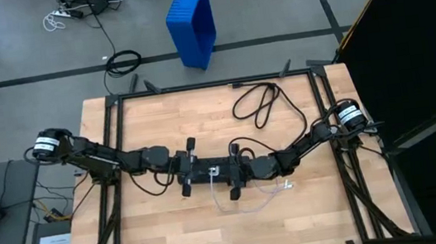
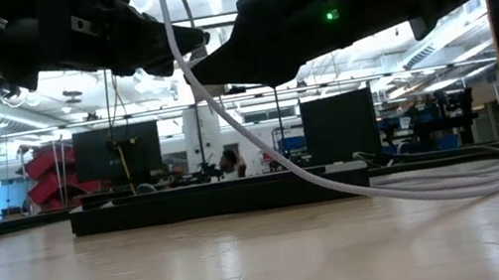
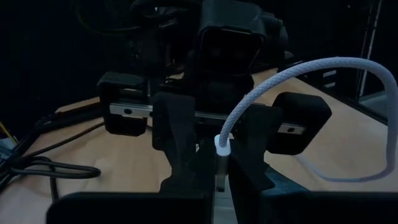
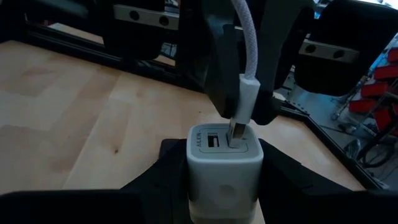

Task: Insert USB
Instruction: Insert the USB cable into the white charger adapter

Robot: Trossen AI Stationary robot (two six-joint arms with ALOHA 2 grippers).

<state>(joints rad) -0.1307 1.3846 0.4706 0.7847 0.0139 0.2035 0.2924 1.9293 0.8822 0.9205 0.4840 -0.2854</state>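
Note:
The USB is a thin white braided cable (image 4: 247, 43) with a white plug (image 4: 244, 93). The plug's metal tip stands in one of two ports of a white charger block (image 4: 224, 163). My left gripper (image 4: 244, 74), reaching in from the table's left (image 1: 199, 172), is shut on the plug. My right gripper (image 4: 224, 186), reaching in from the right (image 1: 226, 172), is shut on the charger (image 1: 213, 171). Both meet above the table's middle. The cable (image 2: 262, 153) hangs down from there and its slack (image 1: 232, 206) lies on the wood, with the far plug end (image 1: 288, 184) on the table. My left gripper pinches the USB plug (image 3: 222, 144) between its two fingers (image 4: 214, 68), which come level from the table's left and lie along the plug. The plug is lifted clear, its metal tip (image 4: 235, 132) in the charger's port; the cable arcs away slack. My right gripper pinches the charger's body (image 4: 205, 180) between its two fingers (image 4: 149, 186), one on either side, coming level from the table's right. The charger is lifted clear of the table, and its port face (image 4: 224, 140) is turned toward the left gripper.
A long black power strip (image 2: 219, 198) lies on the table beyond the grippers in the low view. A looped thick black cord (image 1: 257, 100) lies toward the far right. Black frame rails (image 1: 113, 151) run along the table's sides. A blue bin (image 1: 192, 23) stands on the floor.

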